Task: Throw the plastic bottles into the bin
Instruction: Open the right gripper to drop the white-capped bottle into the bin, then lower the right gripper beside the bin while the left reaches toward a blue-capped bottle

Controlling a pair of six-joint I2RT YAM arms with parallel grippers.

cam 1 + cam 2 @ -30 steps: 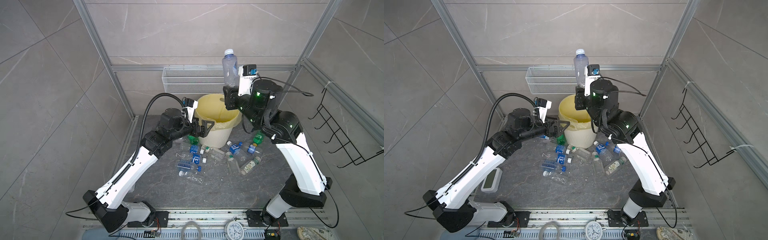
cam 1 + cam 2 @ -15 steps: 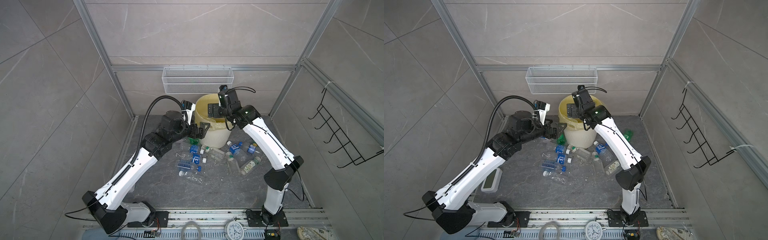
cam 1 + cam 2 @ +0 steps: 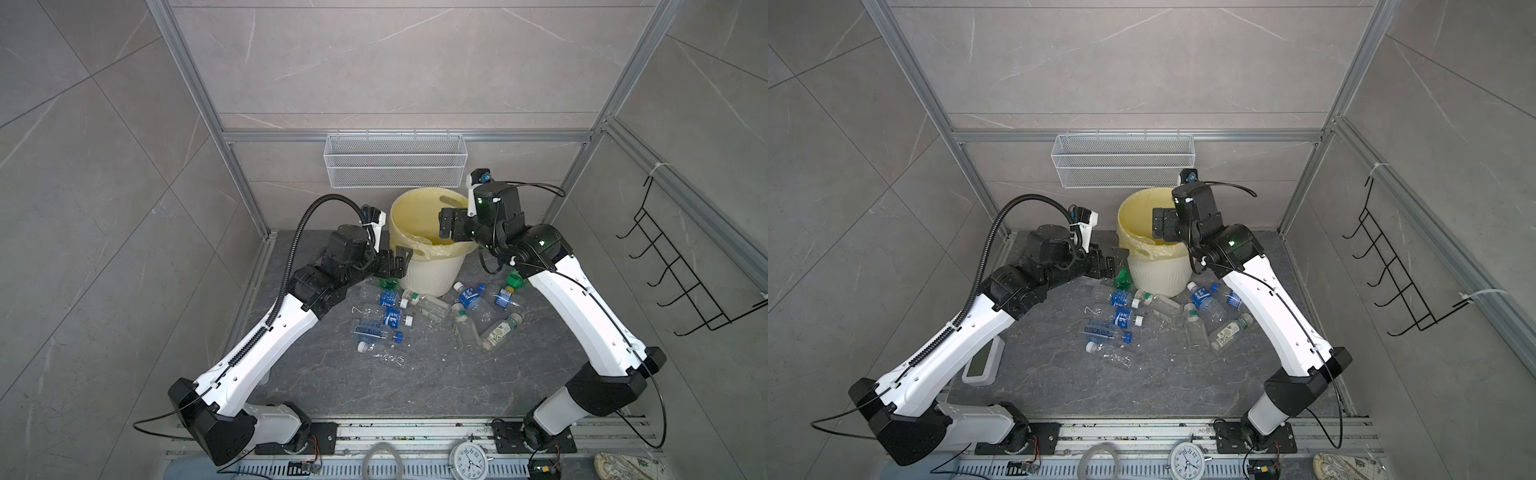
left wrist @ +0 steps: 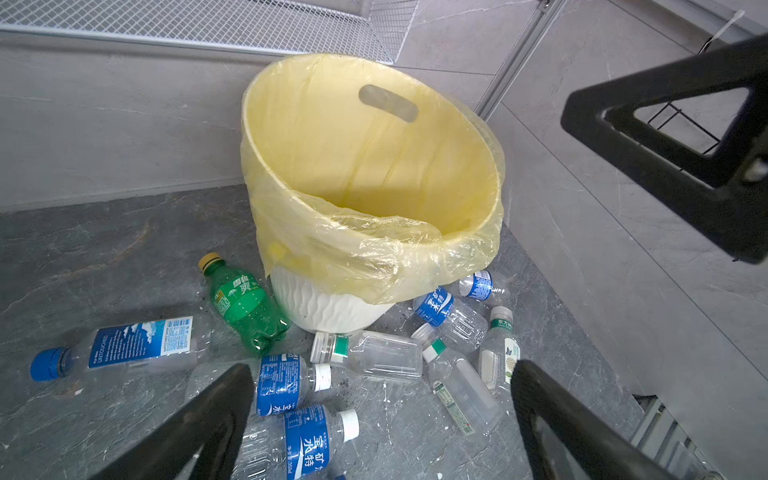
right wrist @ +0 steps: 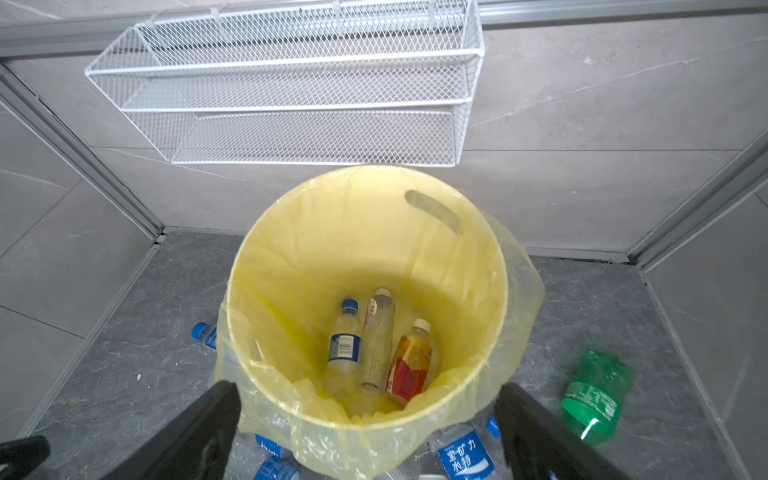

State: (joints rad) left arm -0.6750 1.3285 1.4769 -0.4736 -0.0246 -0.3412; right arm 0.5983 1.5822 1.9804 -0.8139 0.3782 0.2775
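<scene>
We see two arms and one bin (image 3: 428,276), a cream ribbed bucket lined with a yellow bag. It stands on the dark floor by the back wall, below one white wire basket (image 3: 395,166). The right gripper (image 3: 448,222) hangs over the bin's rim, its two fingers spread wide with nothing between them. The left gripper (image 3: 397,262) is just beside the bin's left wall, also spread and empty. Inside the bin lie three bottles: one blue-capped bottle (image 5: 344,349), one white-capped bottle (image 5: 379,332) and one amber-orange bottle (image 5: 410,363). On the floor in front of the bin we count twelve plastic bottles (image 3: 469,300) — two green bottles (image 4: 243,309), one at each side of the bin, and ten clear ones, most with blue labels.
</scene>
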